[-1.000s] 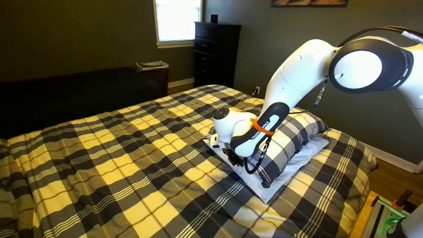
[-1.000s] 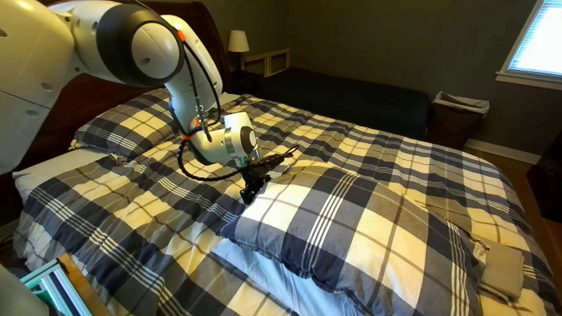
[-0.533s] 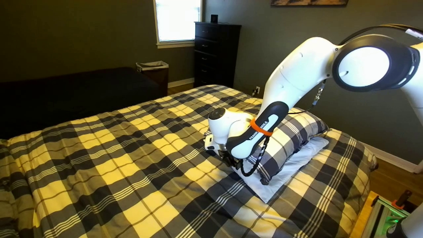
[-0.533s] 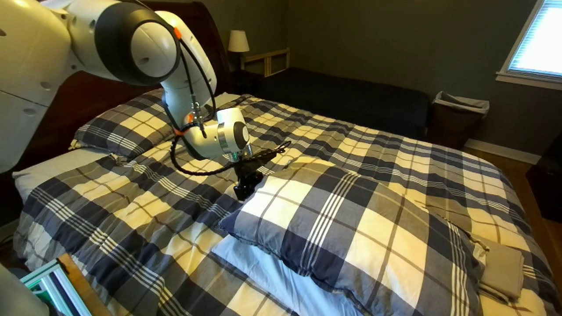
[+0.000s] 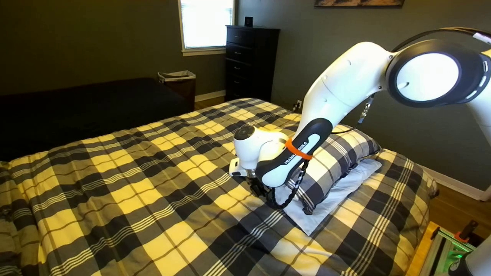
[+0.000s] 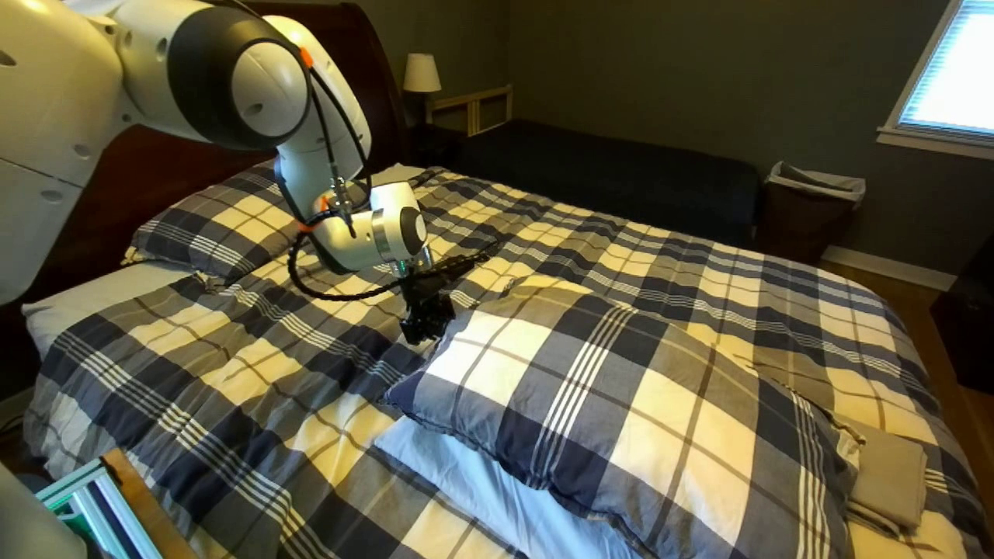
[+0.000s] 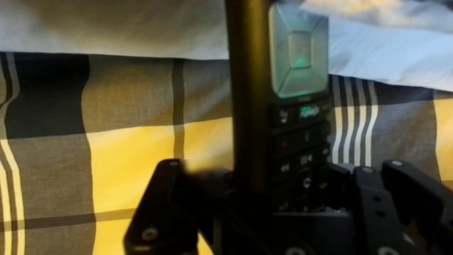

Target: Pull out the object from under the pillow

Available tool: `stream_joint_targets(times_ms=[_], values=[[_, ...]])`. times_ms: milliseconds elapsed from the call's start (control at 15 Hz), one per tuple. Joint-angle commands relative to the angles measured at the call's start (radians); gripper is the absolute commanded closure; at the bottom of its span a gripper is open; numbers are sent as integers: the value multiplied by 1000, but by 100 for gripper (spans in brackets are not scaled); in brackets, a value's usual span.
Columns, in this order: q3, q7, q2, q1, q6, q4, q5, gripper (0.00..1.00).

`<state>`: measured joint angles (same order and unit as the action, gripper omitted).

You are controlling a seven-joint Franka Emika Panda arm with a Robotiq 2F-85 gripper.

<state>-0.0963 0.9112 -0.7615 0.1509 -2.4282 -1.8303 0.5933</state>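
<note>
The wrist view showed a long, black plastic remote control (image 7: 285, 117) with a silvery square pad, pinched by its sides between the jaws of the black two-fingered gripper (image 7: 277, 187), toward its button end. Gripping across the narrow width presumably suited a lengthwise draw with little drag. The body lay across the yellow-and-black plaid cloth bedspread (image 7: 131, 166) and overlapped the flat pale-blue cushion (image 6: 497, 481) in that view; its far tip ran out of frame. In an exterior view the gripper hung just beside the end of the plump navy, grey and white plaid cloth pillow (image 6: 613, 404), which rested on the cushion; whether the remote control's tip was free of it could not be told. The pull seemed only just begun; a low path out would probably spare the pillow a tug.
</note>
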Motion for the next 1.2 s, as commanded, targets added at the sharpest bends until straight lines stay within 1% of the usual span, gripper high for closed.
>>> stream_joint_targets(times_ms=[0, 533, 867, 1133], values=[[-13, -23, 5, 25, 60, 30, -22, 98], [-50, -44, -19, 63, 122, 88, -86, 98], [-78, -52, -31, 81, 105, 85, -129, 98], [-109, -41, -40, 73, 90, 83, -170, 98]])
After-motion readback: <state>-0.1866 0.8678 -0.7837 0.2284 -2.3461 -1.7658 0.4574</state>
